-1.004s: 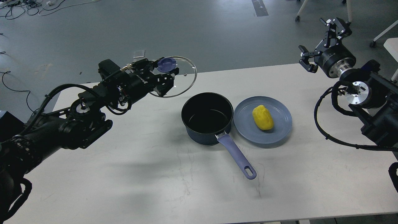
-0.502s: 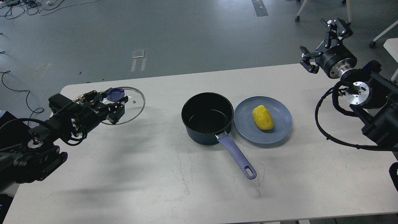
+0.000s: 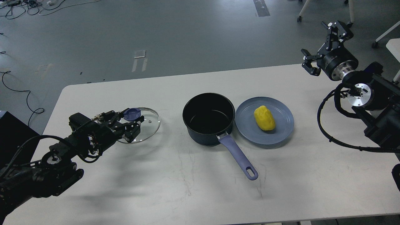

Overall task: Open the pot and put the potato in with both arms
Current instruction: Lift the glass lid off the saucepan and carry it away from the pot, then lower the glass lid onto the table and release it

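White tabletop bore the open pot; at nine o'clock, left hand gripped the lid, clearing the potato's path; right hand spread empty.

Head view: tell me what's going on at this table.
The left claw is shut on the blue knob of the glass lid, holding it low over the table, left of the pot. The pot stands open and empty, its handle pointing toward the robot. The potato lies untouched on the blue plate just right of the pot. The right claw is open and empty, raised beyond the table's far right corner.
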`<state>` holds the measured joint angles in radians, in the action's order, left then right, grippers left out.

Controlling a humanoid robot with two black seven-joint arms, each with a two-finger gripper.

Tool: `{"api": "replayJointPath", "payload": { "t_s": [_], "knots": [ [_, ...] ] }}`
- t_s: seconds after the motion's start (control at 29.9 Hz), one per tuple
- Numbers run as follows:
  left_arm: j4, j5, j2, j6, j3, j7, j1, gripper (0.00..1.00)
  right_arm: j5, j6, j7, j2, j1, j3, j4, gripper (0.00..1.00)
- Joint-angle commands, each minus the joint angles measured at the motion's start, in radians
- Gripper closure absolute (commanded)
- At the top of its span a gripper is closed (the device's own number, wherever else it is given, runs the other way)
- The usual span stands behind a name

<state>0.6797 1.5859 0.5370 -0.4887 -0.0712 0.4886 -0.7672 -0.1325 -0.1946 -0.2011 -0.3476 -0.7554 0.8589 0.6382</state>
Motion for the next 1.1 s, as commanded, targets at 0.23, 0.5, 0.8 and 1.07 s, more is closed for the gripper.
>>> {"api": "replayJointPath", "payload": {
  "t_s": [0.23, 0.5, 0.8, 1.07],
  "knots": [
    [0.0, -0.001, -0.005, 0.0, 0.001, 0.0, 0.037, 0.64, 0.001, 0.001, 0.0, 0.001, -0.002, -0.001, 0.0, 0.0],
    [-0.005, -0.001, -0.005, 0.0, 0.001, 0.0, 0.043, 0.19, 0.001, 0.001, 0.0, -0.001, -0.004, -0.001, 0.0, 0.0],
    [0.001, -0.003, -0.008, 0.0, 0.001, 0.0, 0.051, 0.08, 0.001, 0.0, -0.001, -0.001, -0.002, 0.0, -0.002, 0.0],
    [0.07, -0.112, 0.017, 0.0, 0.013, 0.0, 0.04, 0.02, 0.001, -0.003, -0.003, 0.001, -0.004, 0.0, 0.003, 0.0]
  ]
}}
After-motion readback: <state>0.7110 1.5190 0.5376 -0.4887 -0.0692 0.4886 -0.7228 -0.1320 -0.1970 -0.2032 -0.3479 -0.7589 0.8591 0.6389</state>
